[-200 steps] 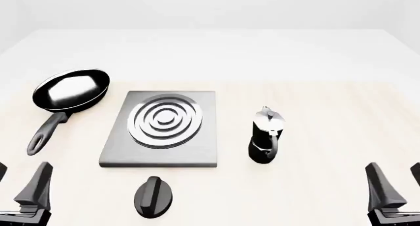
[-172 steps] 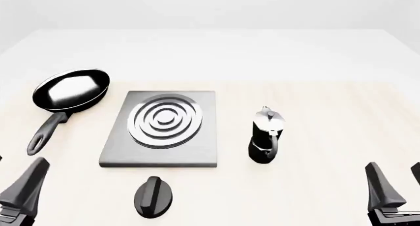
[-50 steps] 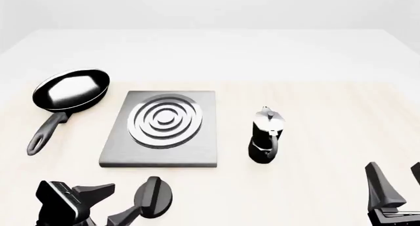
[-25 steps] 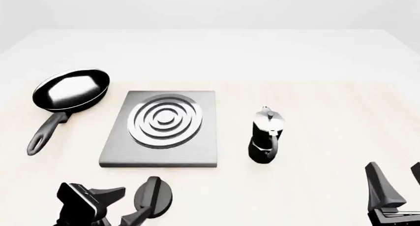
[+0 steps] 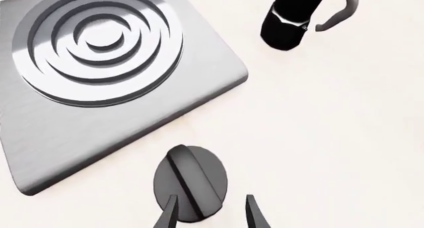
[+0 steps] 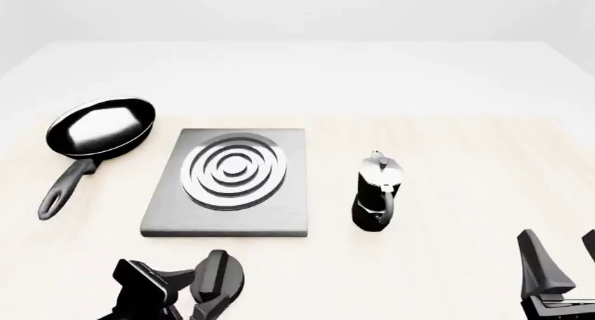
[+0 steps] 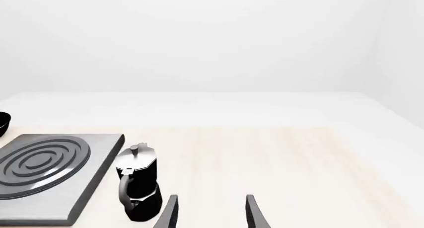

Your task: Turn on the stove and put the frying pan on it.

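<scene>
The stove's grey plate (image 6: 228, 194) with ring burner lies mid-table, also in the left wrist view (image 5: 59, 133). Its black knob (image 6: 221, 275) sits apart, in front of the plate. My left gripper (image 6: 191, 297) is open just left of the knob and low over it; in the left wrist view the left gripper (image 5: 210, 215) has one finger over the knob (image 5: 190, 182) and the other beside it. The frying pan (image 6: 100, 128) rests at the back left, its handle pointing toward me. My right gripper (image 6: 564, 257) stands open at the front right, holding nothing.
A black-and-silver moka pot (image 6: 377, 193) stands upright to the right of the plate, also seen in the right wrist view (image 7: 139, 188). The pale wooden table (image 6: 446, 153) ends at a white far edge.
My left gripper has come in from the front left corner, turned, and moved right up to the knob. The right arm, pan, plate and moka pot have not moved.
</scene>
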Available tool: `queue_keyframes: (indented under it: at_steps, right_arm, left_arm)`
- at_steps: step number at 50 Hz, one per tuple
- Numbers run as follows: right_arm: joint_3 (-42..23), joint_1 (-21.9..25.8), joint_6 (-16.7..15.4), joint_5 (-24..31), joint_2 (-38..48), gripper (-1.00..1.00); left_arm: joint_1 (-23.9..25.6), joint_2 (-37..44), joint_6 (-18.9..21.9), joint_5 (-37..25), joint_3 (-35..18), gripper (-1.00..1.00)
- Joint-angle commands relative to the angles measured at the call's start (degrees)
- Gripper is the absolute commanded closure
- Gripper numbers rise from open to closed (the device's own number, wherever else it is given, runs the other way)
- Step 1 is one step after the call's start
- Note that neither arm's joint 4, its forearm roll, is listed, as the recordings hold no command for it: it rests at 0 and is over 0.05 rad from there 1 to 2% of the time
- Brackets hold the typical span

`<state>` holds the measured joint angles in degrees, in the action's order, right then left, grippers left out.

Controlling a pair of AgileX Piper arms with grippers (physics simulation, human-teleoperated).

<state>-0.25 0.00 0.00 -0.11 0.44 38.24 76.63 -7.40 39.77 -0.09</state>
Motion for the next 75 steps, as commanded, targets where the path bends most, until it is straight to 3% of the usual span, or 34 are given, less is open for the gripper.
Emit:
queue_keyframes:
  at_steps: [1, 22, 41, 49, 66, 75]
  right_arm:
    - [0.0, 0.0, -0.01, 0.0, 0.0, -1.0]
    - [0.0, 0.0, 0.0, 0.0, 0.01, -1.0]
    - [0.0, -0.01, -0.01, 0.0, 0.01, -1.0]
    - [0.0, -0.01, 0.0, 0.0, 0.0, -1.0]
    - [0.0, -0.01, -0.01, 0.0, 0.0, -1.0]
    - [0.0, 0.01, -0.01, 0.0, 0.0, -1.0]
  left_arm:
    - [2.61, 5.37, -2.02, 5.19, 0.07, -1.0]
    - [7.27, 9.64, -5.19, 9.99, -0.32, -1.0]
    - [7.4, 8.64, -4.52, 7.41, -3.26, -1.0]
    - [8.24, 1.15, -4.19, 0.58, -3.95, -1.0]
    - [10.36, -27.31, -2.26, -26.14, -7.74, -1.0]
    - [7.59, -39.43, -0.45, -37.9, -10.95, -1.0]
